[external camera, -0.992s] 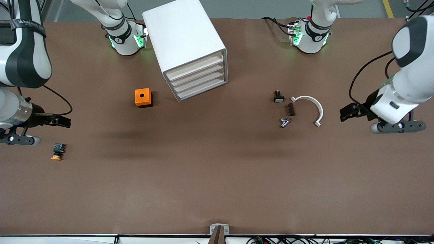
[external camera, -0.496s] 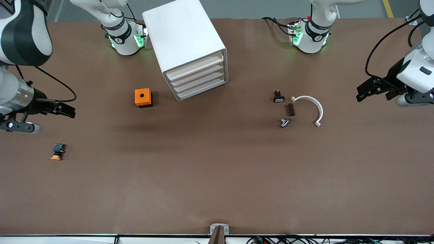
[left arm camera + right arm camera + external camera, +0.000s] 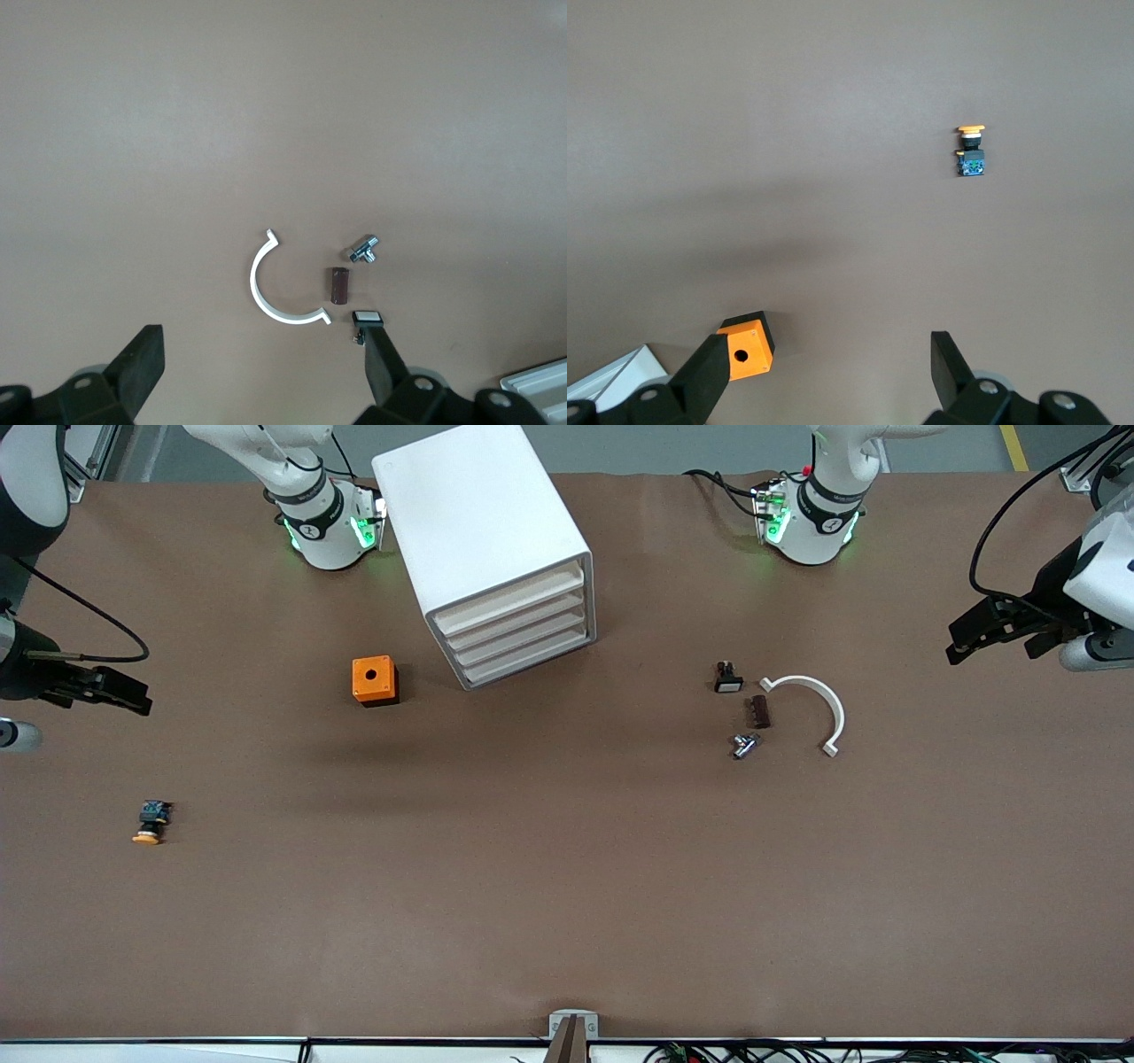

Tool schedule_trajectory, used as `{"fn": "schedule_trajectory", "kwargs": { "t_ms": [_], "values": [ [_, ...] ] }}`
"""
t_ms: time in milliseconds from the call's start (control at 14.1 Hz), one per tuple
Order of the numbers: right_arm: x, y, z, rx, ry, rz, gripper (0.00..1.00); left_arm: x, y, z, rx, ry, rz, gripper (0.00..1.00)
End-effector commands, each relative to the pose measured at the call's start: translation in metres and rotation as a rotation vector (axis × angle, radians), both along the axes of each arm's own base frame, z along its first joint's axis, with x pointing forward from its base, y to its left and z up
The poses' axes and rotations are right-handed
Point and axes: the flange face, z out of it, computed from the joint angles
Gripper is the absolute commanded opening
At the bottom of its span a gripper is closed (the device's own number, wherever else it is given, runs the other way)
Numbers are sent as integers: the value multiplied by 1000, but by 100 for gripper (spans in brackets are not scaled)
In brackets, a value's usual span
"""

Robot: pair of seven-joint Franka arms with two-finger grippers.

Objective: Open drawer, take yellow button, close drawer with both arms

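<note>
We look down on a wide brown tabletop [image 3: 567, 903] that carries little, with grey floor showing along its upper edge. Nearest the front camera, the broad strip of brown is bare. The button [image 3: 151, 821] lies on its side near the right arm's end, orange cap toward the front camera. Farther back, toward the left arm's end, sits a small cluster: a metal fitting [image 3: 742, 745], a dark brown block [image 3: 759, 711], a small black part with a white face [image 3: 727, 678] and a white curved clip [image 3: 811, 707], all close together. Farther still, the orange box [image 3: 374, 680] stands just beside the white drawer cabinet [image 3: 485, 549], whose four drawers are all pushed in. The right tool [image 3: 102, 688] hangs over the right arm's end of the tabletop, fingers spread and holding nothing. The left tool [image 3: 983, 631] hangs over the left arm's end, likewise spread wide and gripping nothing.
</note>
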Motion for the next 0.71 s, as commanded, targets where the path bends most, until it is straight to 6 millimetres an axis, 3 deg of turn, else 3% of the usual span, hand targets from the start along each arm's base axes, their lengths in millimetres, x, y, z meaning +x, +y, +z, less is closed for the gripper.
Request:
{"fn": "schedule_trajectory", "kwargs": {
  "t_ms": [0, 142, 283, 425, 638],
  "values": [
    [-2, -8, 16, 50, -8, 34, 100, -5, -1, 15, 1, 0, -36, 100],
    [-3, -14, 17, 56, -8, 63, 100, -4, 1, 17, 11, -6, -105, 100],
    [-5, -15, 21, 51, -1, 63, 100, -3, 2, 16, 9, -4, -96, 100],
    [-5, -17, 38, 40, -26, 63, 100, -3, 2, 16, 9, -4, -94, 100],
    [-6, -17, 39, 35, -13, 65, 100, -3, 2, 16, 8, -4, -68, 100]
  ]
}}
